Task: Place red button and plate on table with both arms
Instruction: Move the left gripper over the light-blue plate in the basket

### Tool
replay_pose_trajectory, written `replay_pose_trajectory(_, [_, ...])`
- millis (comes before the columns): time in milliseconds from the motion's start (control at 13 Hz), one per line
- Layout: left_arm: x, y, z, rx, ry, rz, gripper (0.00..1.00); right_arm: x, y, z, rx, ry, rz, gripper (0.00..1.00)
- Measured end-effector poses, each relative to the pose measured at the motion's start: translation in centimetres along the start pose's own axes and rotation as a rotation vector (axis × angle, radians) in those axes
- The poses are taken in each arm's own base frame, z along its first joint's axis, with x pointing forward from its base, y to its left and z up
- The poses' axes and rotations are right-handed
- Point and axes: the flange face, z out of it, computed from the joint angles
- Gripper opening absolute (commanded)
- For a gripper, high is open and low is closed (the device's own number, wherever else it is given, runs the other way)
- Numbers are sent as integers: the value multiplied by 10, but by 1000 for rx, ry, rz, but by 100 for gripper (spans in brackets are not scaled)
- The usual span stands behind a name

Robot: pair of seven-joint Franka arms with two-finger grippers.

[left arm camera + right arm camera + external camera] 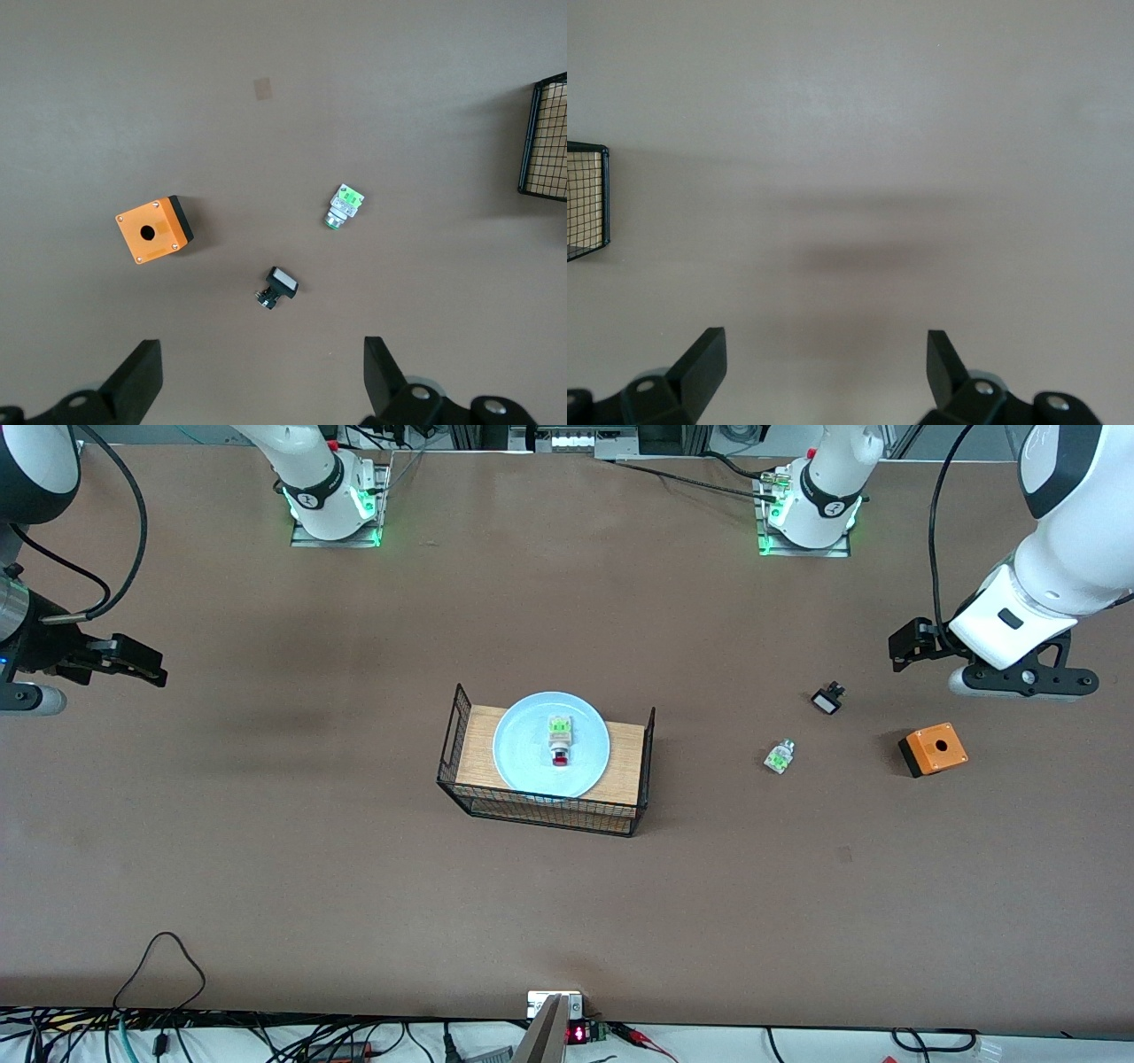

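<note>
The red button (560, 741) is seen lying on the plate (523, 757), which rests on the wood-topped wire rack (461, 731) at the centre of the front view; both are raised off the table (266, 886), so neither is yet where the task wants it. The left gripper (257, 376), its fingers spread wide and empty, is held over bare table near the orange box (933, 749), at that view's right edge. The right gripper (824, 372), likewise spread and empty, is held over bare table at its left edge, presumably in wait.
</note>
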Motion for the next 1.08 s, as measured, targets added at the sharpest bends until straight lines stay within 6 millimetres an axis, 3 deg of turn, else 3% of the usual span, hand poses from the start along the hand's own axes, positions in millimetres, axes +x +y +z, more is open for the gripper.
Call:
replay_pose_trajectory(692, [2,11,-2,-49,-35,7,100,0,0,0,0,-1,0,100])
replay_pose_trajectory(923, [7,34,-2,-189,-51,14,100,0,0,0,0,-1,0,100])
replay_pose_trajectory(1077, [11,74,0,-228,-68,26,100,0,-1,0,0,0,-1,100])
